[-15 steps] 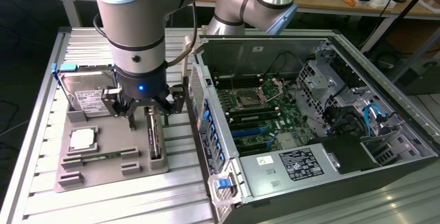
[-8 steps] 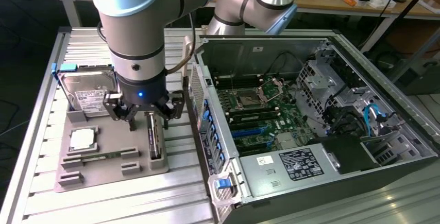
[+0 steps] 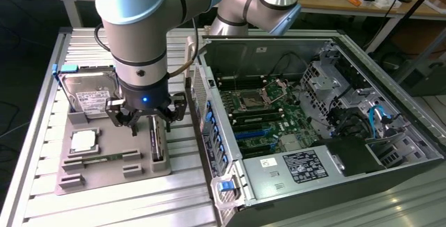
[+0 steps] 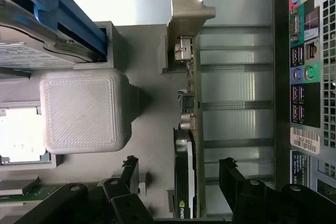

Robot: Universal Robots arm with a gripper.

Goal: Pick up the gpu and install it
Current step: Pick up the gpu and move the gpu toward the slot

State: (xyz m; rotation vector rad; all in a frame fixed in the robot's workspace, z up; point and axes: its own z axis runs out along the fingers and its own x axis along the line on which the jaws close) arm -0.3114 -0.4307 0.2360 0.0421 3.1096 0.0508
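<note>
Arm: the grey and pale-blue jointed robot arm (image 3: 139, 28) comes down from 12 o'clock in the exterior view and ends over the flat grey plastic holder (image 3: 104, 177).
End effector: the black end effector (image 3: 150, 127) (image 4: 179, 165) hangs over the holder's 3 o'clock side with its jaws spread apart, gripping nothing.
Gpu: the thin, flat, dark rectangular circuit card with a silvery metal end bracket, the gpu (image 3: 157, 144) (image 4: 185, 177), stands on its long edge in a slot along the holder's 3 o'clock side, directly under the end effector.
Wrist view adds: the gpu is seen edge-on between the two black fingers (image 4: 128, 174), one on each side, with a gap at each. Its bracket is at the end away from them.
Hard drive: the boxy silver hard drive with white label and blue frame (image 3: 87, 94) (image 4: 31, 45) stands at the holder's 11 o'clock corner.
Other parts: a square silver processor chip (image 3: 83, 141) lies at 9 o'clock on the holder, and a narrow green memory stick (image 3: 104, 158) lies just below it toward 6 o'clock.
Counter: the ribbed aluminium counter (image 3: 118, 206) (image 4: 236, 77) carries the holder.
Computer case: the open dark metal computer case (image 3: 230, 190) lies at 3 o'clock from the holder, its green motherboard showing in the exterior view.
Wrist view only: the case's rear port panel (image 4: 307, 77), with coloured sockets.
</note>
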